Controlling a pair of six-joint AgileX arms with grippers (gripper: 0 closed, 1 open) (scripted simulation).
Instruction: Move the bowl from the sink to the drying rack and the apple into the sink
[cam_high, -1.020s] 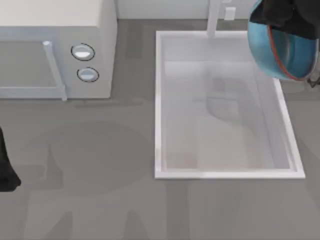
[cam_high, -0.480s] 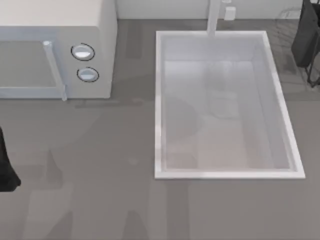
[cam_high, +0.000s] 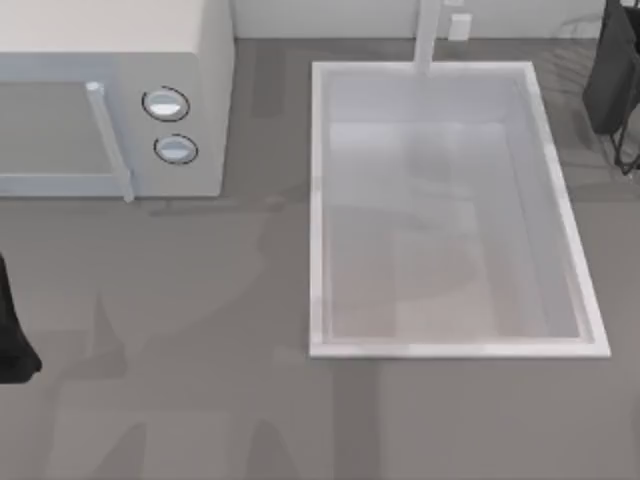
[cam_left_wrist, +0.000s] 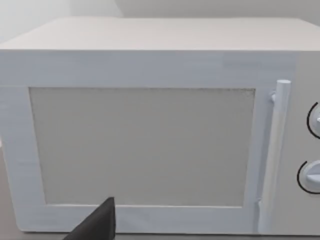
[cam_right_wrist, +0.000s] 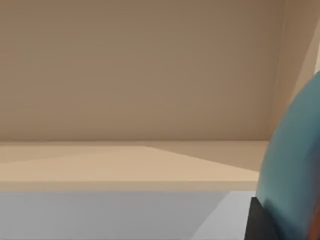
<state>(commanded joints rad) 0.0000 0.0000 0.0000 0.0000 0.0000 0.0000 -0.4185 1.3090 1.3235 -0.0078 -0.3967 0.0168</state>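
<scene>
Since a second ago the bowl has left the upper right of the top view, where it hung under the right arm over the sink's far right corner; since half a second ago nothing there has shifted.

Right arm (cam_high: 612, 75): out of the top view. Can't tell whether the right hand is open or closed. Right wrist view has the bowl (cam_right_wrist: 295, 170) as a glossy blue curve close to the camera at the frame's right edge, a dark block below it at lower right. Rest of that view is beige wall and a pale ledge.

Rack (cam_high: 578, 45): dark bulk with black wires at the upper right of the top view, partly cut off by the frame.

Sink (cam_high: 318, 200): white basin right of centre, faucet post (cam_high: 428, 35) at its far rim. Basin interior is bare white.

Worktop (cam_high: 200, 330): grey, streaked with arm shadows.

Microwave (cam_high: 110, 110): upper left of the top view, two round knobs (cam_high: 166, 104) on its right end. Left wrist view faces its door (cam_left_wrist: 142, 145) square on, handle (cam_left_wrist: 272, 155) at right.

Left arm (cam_high: 12, 330): black shape at the top view's left edge, low. One dark fingertip (cam_left_wrist: 97, 222) at the bottom of the left wrist view; left hand state can't be told.
</scene>
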